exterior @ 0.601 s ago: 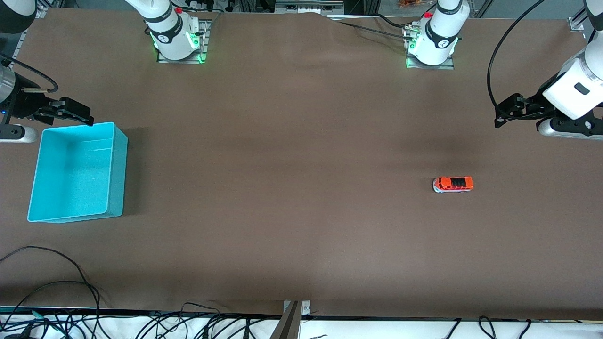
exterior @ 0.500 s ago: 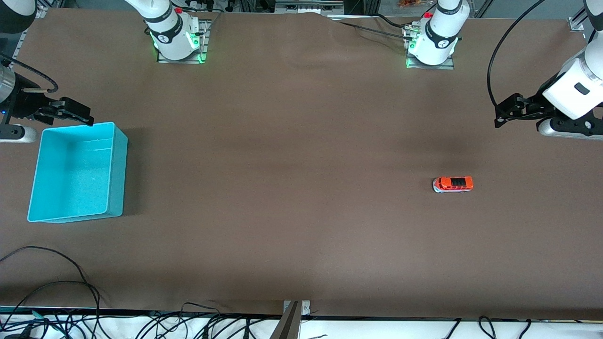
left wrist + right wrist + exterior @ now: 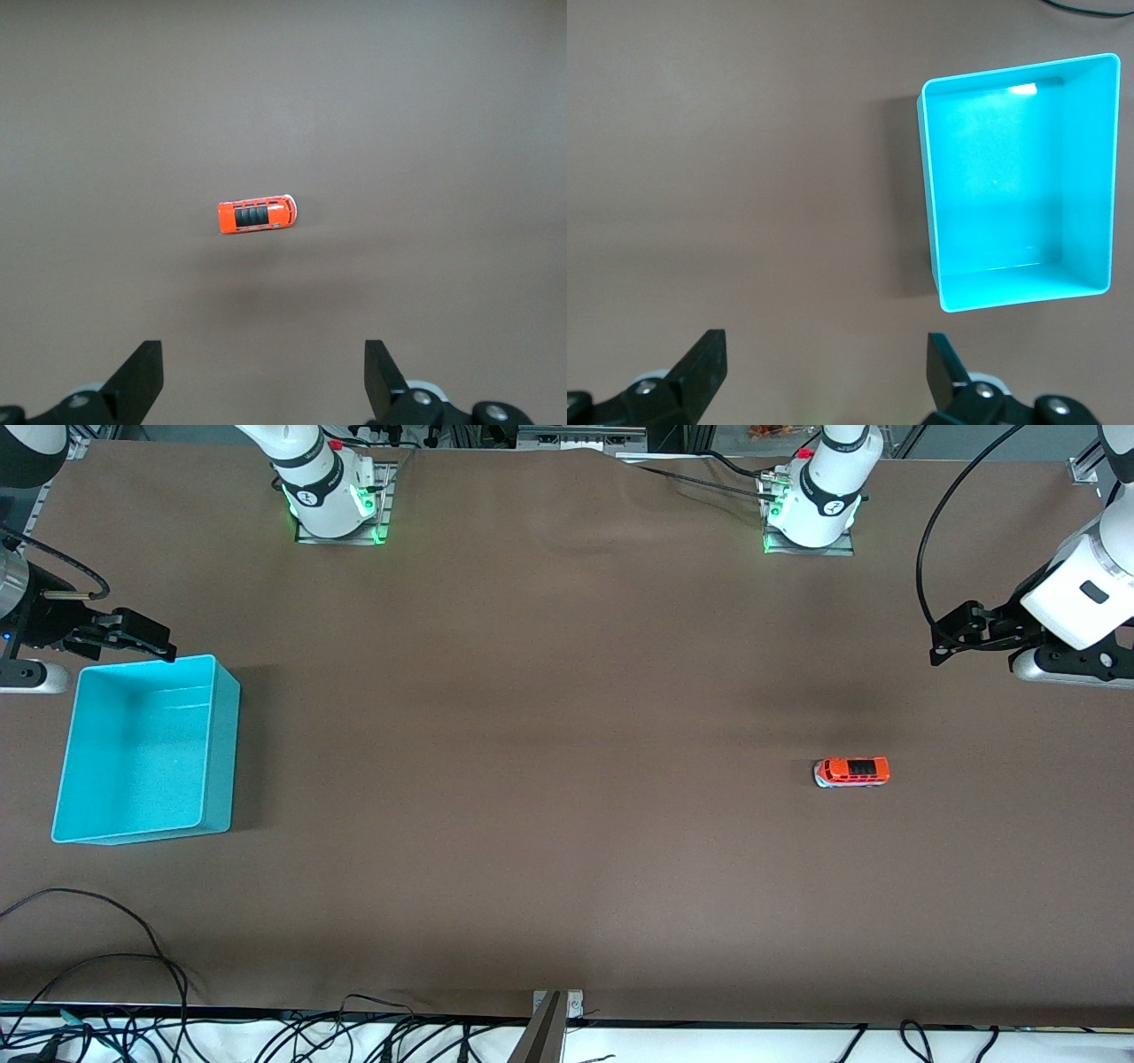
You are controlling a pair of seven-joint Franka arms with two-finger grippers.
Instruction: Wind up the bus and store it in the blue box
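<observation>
The small orange-red bus (image 3: 851, 771) with a dark roof stands on the brown table toward the left arm's end; the left wrist view shows the bus (image 3: 257, 215) alone on the mat. My left gripper (image 3: 952, 640) hangs open and empty high over the table at that end; its own view shows the left gripper (image 3: 263, 376) spread wide. The blue box (image 3: 146, 748), empty, sits at the right arm's end, seen again as the blue box (image 3: 1019, 181). My right gripper (image 3: 146, 638) hovers open high above the table on the bases' side of the box, the right gripper (image 3: 826, 367) empty.
The brown mat (image 3: 549, 779) covers the whole table. Loose black cables (image 3: 97, 957) trail along the table edge nearest the front camera. The two arm bases (image 3: 330, 491) stand at the edge farthest from that camera.
</observation>
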